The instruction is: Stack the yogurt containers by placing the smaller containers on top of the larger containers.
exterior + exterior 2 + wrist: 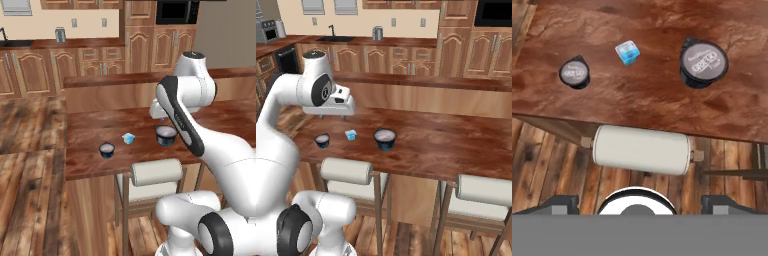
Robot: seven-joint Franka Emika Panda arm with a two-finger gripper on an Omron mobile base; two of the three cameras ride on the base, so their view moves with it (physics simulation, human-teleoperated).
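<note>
My gripper [640,202] spread wide, I should descend squarely over the narrower dark-blue cup [574,72] near the wooden counter's [662,107] front edge.

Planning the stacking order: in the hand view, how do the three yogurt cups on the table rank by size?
Largest to smallest in the hand view:
1. The wide dark-blue tub, clearly the broadest lid.
2. The narrower dark-blue cup.
3. The tiny pale-blue cup, boxy and smallest.
All three stand apart on the same table, so nearness hardly skews this.
</note>
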